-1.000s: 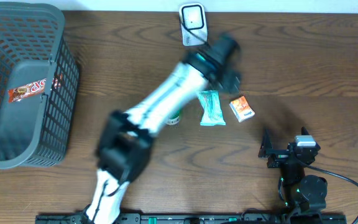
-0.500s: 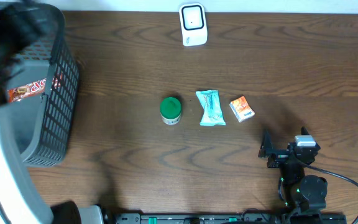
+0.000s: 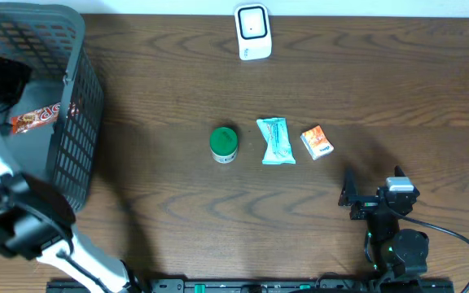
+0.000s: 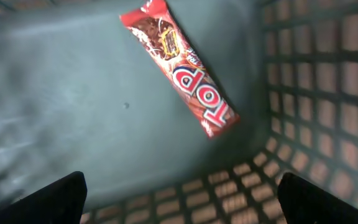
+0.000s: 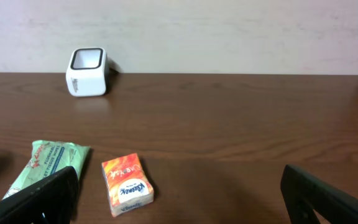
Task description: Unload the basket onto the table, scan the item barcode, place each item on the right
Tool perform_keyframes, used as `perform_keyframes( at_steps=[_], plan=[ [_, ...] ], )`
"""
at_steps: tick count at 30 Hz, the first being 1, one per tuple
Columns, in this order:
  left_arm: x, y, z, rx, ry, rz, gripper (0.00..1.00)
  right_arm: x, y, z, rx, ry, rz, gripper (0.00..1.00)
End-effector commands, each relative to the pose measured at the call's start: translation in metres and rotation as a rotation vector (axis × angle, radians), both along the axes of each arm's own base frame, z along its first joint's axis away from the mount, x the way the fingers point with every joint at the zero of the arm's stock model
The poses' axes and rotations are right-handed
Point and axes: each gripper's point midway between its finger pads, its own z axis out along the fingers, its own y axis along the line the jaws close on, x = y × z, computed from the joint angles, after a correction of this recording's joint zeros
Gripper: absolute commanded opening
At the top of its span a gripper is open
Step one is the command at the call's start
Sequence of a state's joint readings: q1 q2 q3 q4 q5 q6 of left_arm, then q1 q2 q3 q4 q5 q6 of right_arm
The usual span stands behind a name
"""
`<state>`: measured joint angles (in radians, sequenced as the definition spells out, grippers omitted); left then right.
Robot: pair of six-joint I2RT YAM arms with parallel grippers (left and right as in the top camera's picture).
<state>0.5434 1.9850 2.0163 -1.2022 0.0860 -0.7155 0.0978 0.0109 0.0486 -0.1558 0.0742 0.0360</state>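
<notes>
Our left gripper (image 4: 182, 202) hangs, jaws wide apart, above the red chocolate bar (image 4: 182, 65) lying in the grey basket (image 4: 328, 93). Our right gripper (image 5: 182, 199), also spread and empty, faces the white scanner (image 5: 87, 73).

White barcode scanner (image 3: 252, 32) stands at top centre. Mid-frame, in a row but apart: an upright green-lidded tub (image 3: 224, 143), a flat pale green packet (image 3: 276, 141) and a small orange tissue pack (image 3: 317, 142). A red chocolate bar (image 3: 39, 117) lies in the grey basket (image 3: 80, 122), upper left.
</notes>
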Motion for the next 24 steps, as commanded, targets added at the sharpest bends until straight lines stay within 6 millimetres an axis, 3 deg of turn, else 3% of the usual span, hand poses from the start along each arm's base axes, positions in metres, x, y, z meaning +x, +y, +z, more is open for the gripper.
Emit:
perform_keyframes(
  at_steps=[1, 5, 10, 24],
  plan=[
    [0.012, 0.002, -0.04, -0.039, 0.057, 0.102, 0.98, 0.0, 0.003, -0.001, -0.014, -0.002, 0.015, 0.99],
    [0.023, 0.004, -0.072, -0.044, 0.1, 0.135, 0.98, 0.0, 0.003, -0.001, -0.014, -0.002, 0.015, 0.99],
    [0.034, 0.009, -0.096, -0.015, 0.121, 0.171, 0.98, 0.0, 0.003, -0.001, -0.014, -0.002, 0.015, 0.99],
    [0.047, 0.02, -0.119, 0.044, 0.114, 0.291, 0.98, 0.0, 0.003, -0.001, -0.014, -0.002, 0.015, 0.99]
  ],
)
